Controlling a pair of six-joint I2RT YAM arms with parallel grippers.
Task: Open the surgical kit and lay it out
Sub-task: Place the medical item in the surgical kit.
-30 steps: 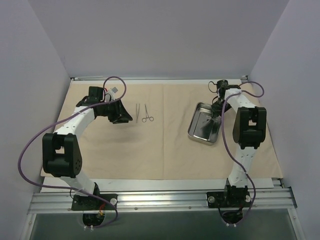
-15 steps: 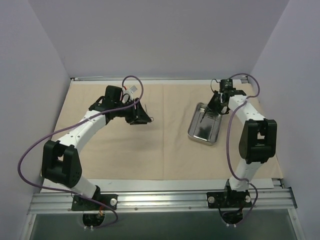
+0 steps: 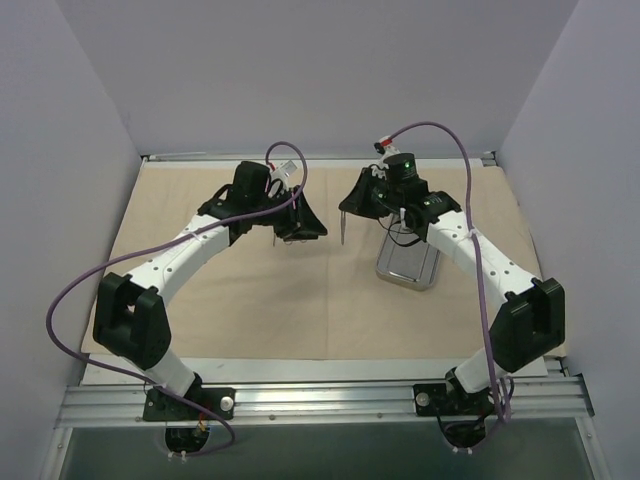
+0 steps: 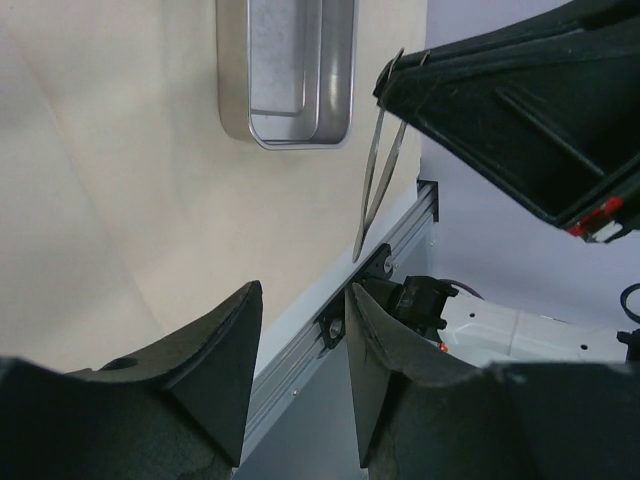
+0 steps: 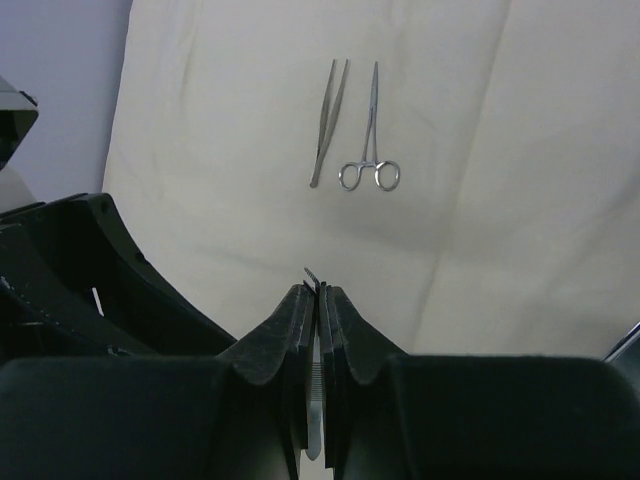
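The beige cloth wrap (image 3: 250,300) lies spread flat on the table. The steel tray (image 3: 408,262) sits on it at the right and also shows in the left wrist view (image 4: 290,70). My right gripper (image 3: 352,205) is shut on thin metal tweezers (image 3: 343,228), which hang joined end down above the cloth, left of the tray. In the right wrist view the gripper (image 5: 316,290) pinches them. A second pair of tweezers (image 5: 327,120) and scissor-like forceps (image 5: 370,130) lie side by side on the cloth (image 5: 250,220). My left gripper (image 3: 300,225) is open and empty (image 4: 303,295), hovering over them.
The two grippers hang close together above the middle of the cloth. The right gripper's black body (image 4: 520,100) fills the left wrist view's upper right. The aluminium rail (image 3: 320,395) runs along the near edge. Walls enclose the table on three sides.
My right arm swung left from the tray's far corner with the tweezers in its jaws. My left arm moved right and now covers the two instruments on the cloth.
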